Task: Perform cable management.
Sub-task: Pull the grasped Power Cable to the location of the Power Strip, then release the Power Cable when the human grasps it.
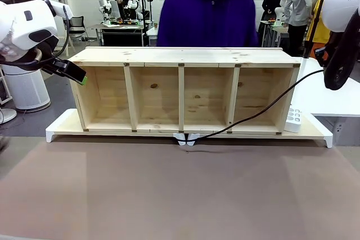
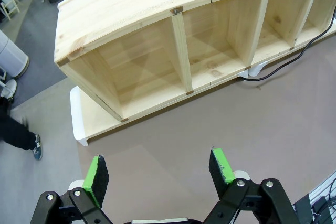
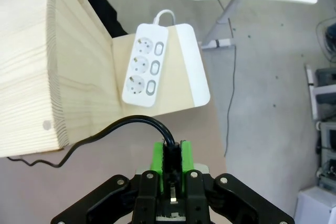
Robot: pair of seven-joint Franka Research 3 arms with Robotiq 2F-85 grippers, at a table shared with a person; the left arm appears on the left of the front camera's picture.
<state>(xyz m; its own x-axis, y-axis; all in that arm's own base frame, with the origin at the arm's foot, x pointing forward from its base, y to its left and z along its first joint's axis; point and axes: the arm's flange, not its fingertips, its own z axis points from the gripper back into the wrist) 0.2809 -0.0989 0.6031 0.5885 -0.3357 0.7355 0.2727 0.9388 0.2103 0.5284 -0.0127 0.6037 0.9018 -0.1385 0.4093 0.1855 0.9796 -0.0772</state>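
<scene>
A brown bench [image 1: 169, 195] fills the near half of the front view. Across its far part lies a long wooden shelf unit [image 1: 185, 57] with four open compartments facing the robot. It stands on a flat pale wood base board [image 1: 59, 127] that sticks out at both ends. A person in a purple hoodie [image 1: 205, 15] stands just behind the shelf unit's middle. The left arm [image 1: 28, 26] comes in high at the left, and the right arm [image 1: 343, 9] hangs at the far right edge. The cable [image 1: 264, 108] slants down from beside the right arm and crosses in front of the rightmost compartment. It then runs left along the base board's front edge to a small white fitting [image 1: 185, 137] below the shelf unit's middle. In the right wrist view, the cable [image 3: 131, 119] arcs up from beside the shelf unit's end wall into the pincer. A white power strip [image 1: 293, 119] with three sockets lies on the base board just right of the shelf unit, apart from the cable. The left pincer [image 2: 157, 169] is spread wide and empty, raised over the bench off the shelf unit's left end. The right pincer [image 3: 171, 153] is closed, its green pads clamping the cable's black end.
</scene>
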